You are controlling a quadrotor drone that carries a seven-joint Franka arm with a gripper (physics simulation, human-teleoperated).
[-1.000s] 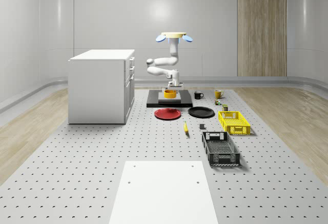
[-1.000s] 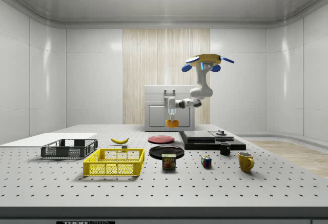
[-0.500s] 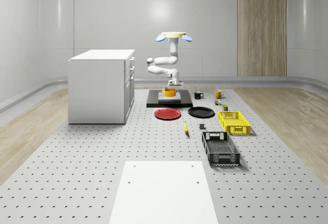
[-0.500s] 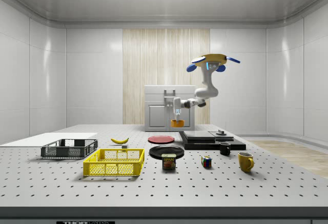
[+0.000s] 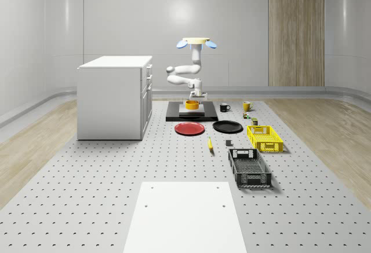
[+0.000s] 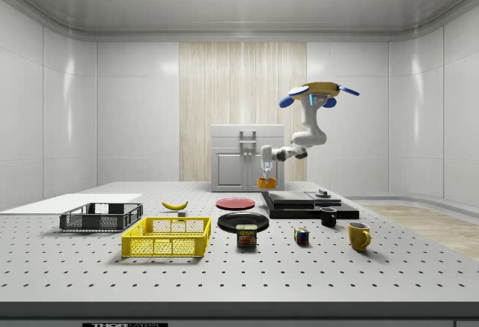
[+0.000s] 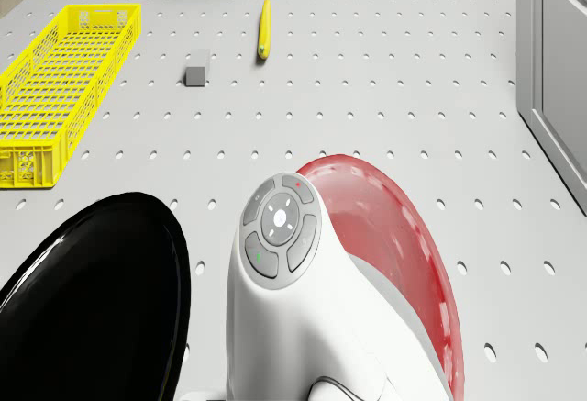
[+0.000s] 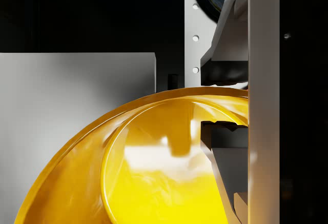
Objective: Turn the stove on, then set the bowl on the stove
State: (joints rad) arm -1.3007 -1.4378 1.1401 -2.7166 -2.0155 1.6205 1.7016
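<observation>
One second on: drone (image 6: 319, 89) shifted toward side view's right, now hovering over stove (image 6: 303, 203). Gripper (image 6: 265, 173) clamped on bowl (image 6: 266, 183) rim, bowl carried to stove's edge. Placement looks close; lowering remains.

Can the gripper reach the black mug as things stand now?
Probably not yet: the gripper is shut on the yellow bowl's rim above the stove. The black mug stands unobstructed beside the stove.
</observation>
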